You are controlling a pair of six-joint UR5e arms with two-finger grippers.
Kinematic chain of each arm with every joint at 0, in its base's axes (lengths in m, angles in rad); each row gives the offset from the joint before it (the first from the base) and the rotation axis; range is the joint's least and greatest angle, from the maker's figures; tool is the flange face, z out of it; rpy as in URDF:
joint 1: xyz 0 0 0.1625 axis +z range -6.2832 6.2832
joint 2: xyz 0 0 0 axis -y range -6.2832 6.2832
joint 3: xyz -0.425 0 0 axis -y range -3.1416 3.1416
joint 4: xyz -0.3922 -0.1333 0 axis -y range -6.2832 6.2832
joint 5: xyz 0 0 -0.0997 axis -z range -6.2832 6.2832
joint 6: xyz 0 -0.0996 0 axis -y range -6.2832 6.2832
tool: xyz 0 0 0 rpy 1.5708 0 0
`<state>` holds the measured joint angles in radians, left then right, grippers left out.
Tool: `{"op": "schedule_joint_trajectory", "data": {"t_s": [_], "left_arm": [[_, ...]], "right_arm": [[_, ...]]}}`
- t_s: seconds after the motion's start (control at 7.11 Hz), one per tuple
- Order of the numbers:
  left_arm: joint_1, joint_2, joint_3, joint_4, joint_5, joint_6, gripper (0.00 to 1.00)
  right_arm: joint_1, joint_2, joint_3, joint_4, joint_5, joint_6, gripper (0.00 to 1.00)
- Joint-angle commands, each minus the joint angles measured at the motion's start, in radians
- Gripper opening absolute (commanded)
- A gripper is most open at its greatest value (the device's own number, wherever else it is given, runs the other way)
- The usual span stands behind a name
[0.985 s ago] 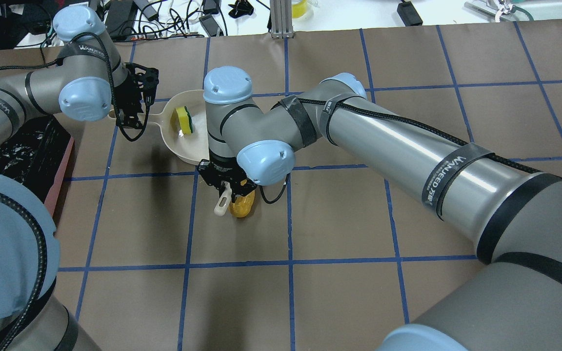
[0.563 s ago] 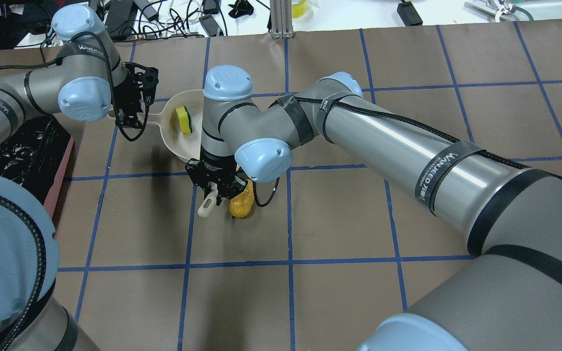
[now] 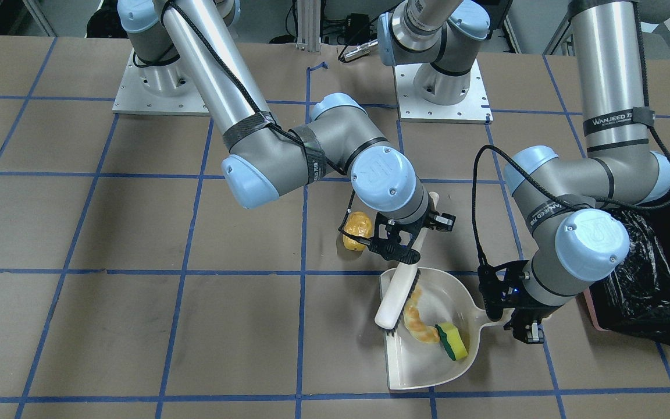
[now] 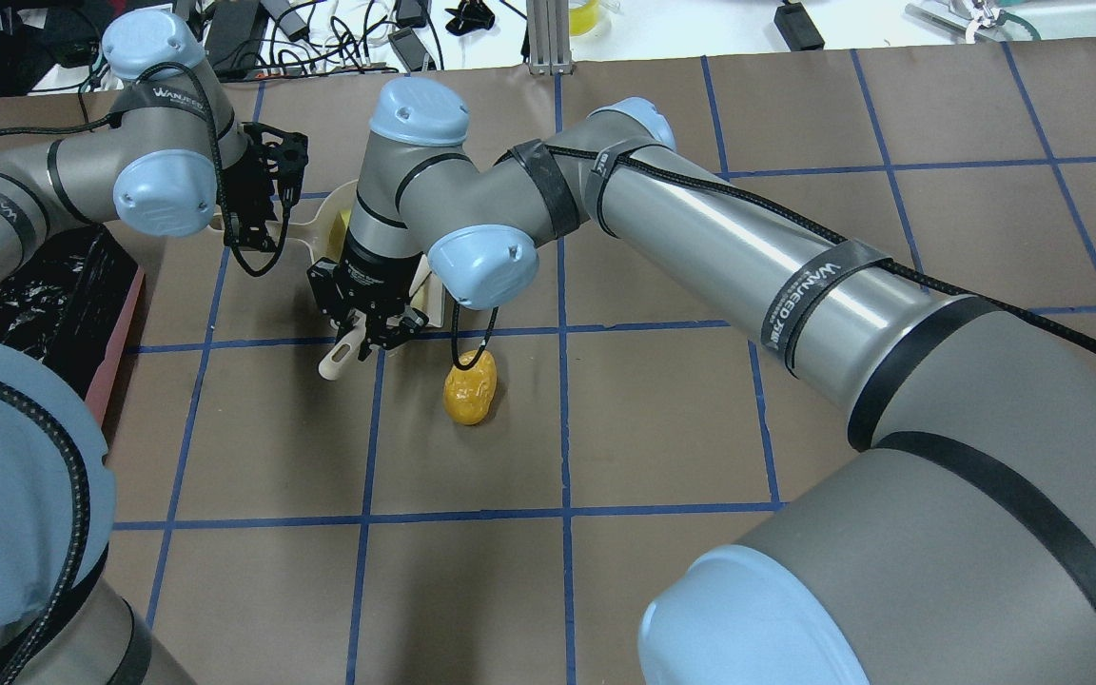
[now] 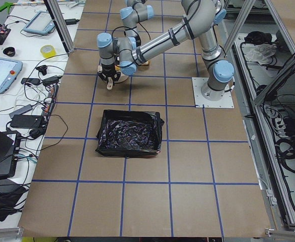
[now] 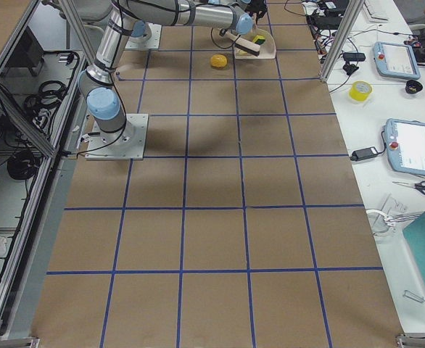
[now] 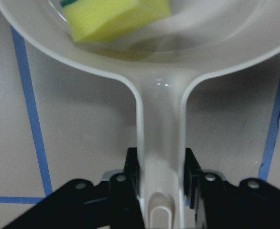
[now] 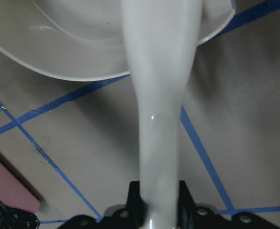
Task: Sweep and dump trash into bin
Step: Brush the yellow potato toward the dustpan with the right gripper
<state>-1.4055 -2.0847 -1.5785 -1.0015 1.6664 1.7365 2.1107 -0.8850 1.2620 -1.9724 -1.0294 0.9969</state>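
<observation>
My left gripper [image 3: 512,317] is shut on the handle of the white dustpan [image 3: 422,381], which is held above the table. The tan croissant piece [image 3: 416,323] and the yellow sponge with a green side [image 3: 454,342] lie inside the pan. My right gripper [image 3: 413,241] is shut on the handle of the white brush [image 3: 393,297], whose black bristles rest in the pan against the croissant. The golden-brown potato lump [image 3: 357,230] lies on the table outside the pan, beside the right gripper. The pink bin with a black bag [image 3: 649,279] stands beyond the left arm.
The right arm's elbow and forearm [image 4: 700,238] stretch across the table's middle in the overhead view. The bin [image 4: 44,285] sits at the table's left edge there. Cables and devices lie past the far edge [image 4: 339,38].
My right gripper has carried the brush left and away from the potato to the dustpan's mouth. The potato has stayed on the table. The left gripper and the pan have not moved.
</observation>
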Motion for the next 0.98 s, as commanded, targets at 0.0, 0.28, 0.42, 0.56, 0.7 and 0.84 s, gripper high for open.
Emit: {"op": "schedule_joint_trajectory", "data": {"t_s": [0.0, 0.28, 0.42, 0.56, 0.7, 0.84], "left_arm": [[0.0, 0.003, 0.0, -0.002, 0.001, 0.0, 0.0], [-0.001, 0.005, 0.0, -0.002, 0.001, 0.0, 0.0], [0.002, 0.011, -0.005, -0.002, 0.0, 0.009, 0.0], [0.009, 0.034, -0.03, 0.0, -0.002, 0.044, 0.0], [0.008, 0.078, -0.079, -0.002, 0.001, 0.052, 0.0], [0.011, 0.145, -0.151, 0.0, 0.001, 0.054, 0.0]], "right_arm": [[0.008, 0.001, -0.047, 0.003, 0.058, 0.041, 0.0], [0.018, -0.024, -0.044, 0.065, -0.015, 0.069, 0.0], [0.018, -0.066, -0.036, 0.158, -0.085, 0.056, 0.0], [0.018, -0.096, -0.018, 0.209, -0.15, 0.054, 0.0], [0.018, -0.138, 0.023, 0.221, -0.199, 0.054, 0.0], [0.018, -0.199, 0.068, 0.251, -0.249, 0.052, 0.0]]}}
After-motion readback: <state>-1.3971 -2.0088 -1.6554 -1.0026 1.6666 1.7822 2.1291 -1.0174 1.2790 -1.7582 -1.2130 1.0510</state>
